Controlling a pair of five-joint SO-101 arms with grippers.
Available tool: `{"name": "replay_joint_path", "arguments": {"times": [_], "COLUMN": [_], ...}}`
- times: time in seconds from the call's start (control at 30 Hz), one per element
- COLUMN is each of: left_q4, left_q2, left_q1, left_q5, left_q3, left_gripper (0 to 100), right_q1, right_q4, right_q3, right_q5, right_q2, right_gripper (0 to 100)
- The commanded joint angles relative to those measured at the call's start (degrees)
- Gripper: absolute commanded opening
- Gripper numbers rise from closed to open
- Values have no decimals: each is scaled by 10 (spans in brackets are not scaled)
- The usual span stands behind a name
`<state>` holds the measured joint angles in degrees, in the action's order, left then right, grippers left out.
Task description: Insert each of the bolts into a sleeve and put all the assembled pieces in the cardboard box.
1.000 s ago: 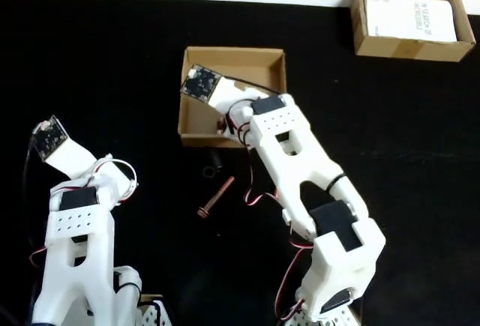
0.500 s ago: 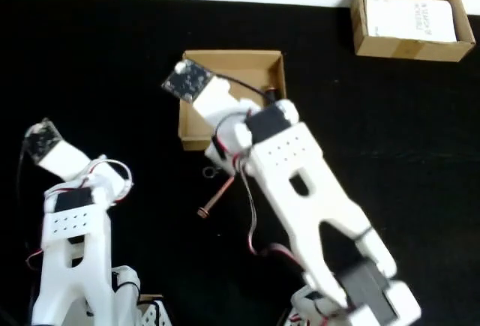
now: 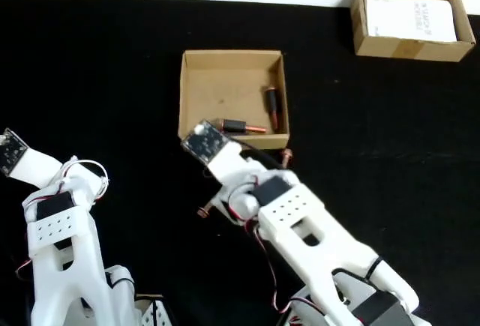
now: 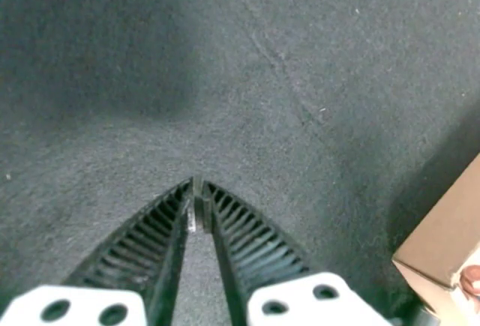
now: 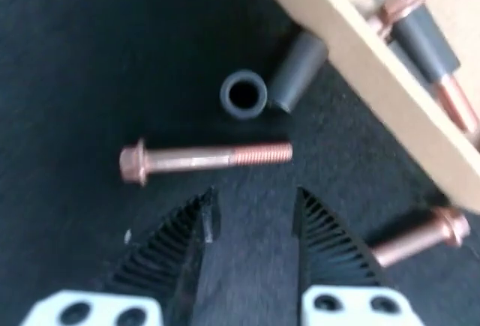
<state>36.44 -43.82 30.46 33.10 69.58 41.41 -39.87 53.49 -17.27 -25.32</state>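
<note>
right arm [image 3: 300,221] has pulled back out of the cardboard box [image 3: 201,86], where it was reaching a second ago, leaving two assembled pieces on the box floor. one [image 3: 238,126] lies along the near wall, the other [image 3: 273,106] by the wall on the right of the high view. the right end effector [image 5: 253,198] now hangs open and empty over the black tabletop [image 3: 112,79], its jaws spread just short of a loose copper bolt [image 5: 202,158] lying flat in front of the box. beyond that bolt an empty black sleeve [image 5: 244,94] turns its bore to the wrist camera. a second sleeve [image 5: 300,70] lies on its side just beside it, close against the outside of the box wall. a second bolt [image 5: 420,237] lies apart, off the box's near corner. over the same second the left arm [image 3: 56,228] has swung outward, away from the work. its left end effector [image 4: 199,189] is closed on nothing, pointing down at bare tabletop. the drop-off looks complete, with two bolts and two sleeves apparently left to join. a sleeve seems the likely next pick.
</note>
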Motion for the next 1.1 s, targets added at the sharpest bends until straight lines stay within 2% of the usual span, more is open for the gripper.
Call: {"name": "replay_joint_path", "arguments": {"times": [0.0,0.13,0.4,0.5,0.6,0.93,1.07], "left_q4": [-9,-9,-26,-62,-86,-85,-85], "left_q2": [-1,-1,1,-1,-2,-2,-2], "left_q1": [7,7,7,7,7,7,7], "left_q5": [5,5,6,6,6,6,6], "left_q3": [-4,-4,2,22,35,35,35], "left_gripper": [9,8,8,8,8,8,8], "right_q1": [5,3,3,3,2,-6,0], "right_q4": [110,163,237,251,249,248,185], "right_q3": [42,47,45,40,13,-155,-182], "right_q5": [3,3,3,3,3,2,3], "right_q2": [-24,0,81,97,116,258,263], "right_gripper": [138,6,6,6,6,6,6]}}
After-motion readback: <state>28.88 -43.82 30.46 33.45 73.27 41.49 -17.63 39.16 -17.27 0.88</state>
